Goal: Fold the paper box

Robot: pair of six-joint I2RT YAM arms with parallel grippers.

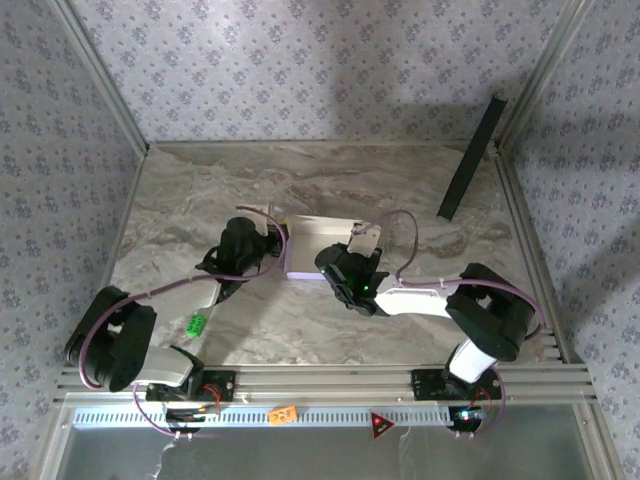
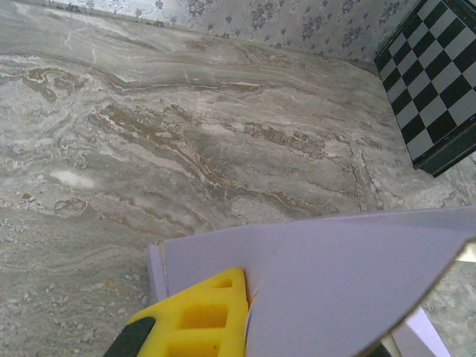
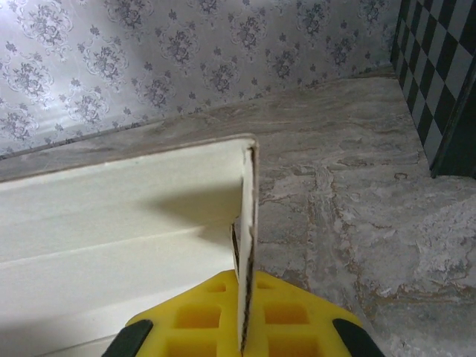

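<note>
The paper box (image 1: 318, 245) lies mid-table, partly folded, pale on top with a lavender front edge. My left gripper (image 1: 272, 240) is at its left end. In the left wrist view one yellow finger (image 2: 193, 316) presses against a raised lavender panel (image 2: 335, 282), and the panel hides the other finger. My right gripper (image 1: 350, 262) sits at the box's far right corner. In the right wrist view it (image 3: 244, 297) is shut on an upright beige side wall (image 3: 247, 193), pinched edge-on between both yellow fingers, with the beige inside of the box (image 3: 111, 223) to the left.
A long black panel (image 1: 470, 160) leans against the back right wall; it looks chequered in the left wrist view (image 2: 435, 82) and the right wrist view (image 3: 446, 82). Small green blocks (image 1: 196, 324) lie near the left arm. Patterned walls close the table on three sides.
</note>
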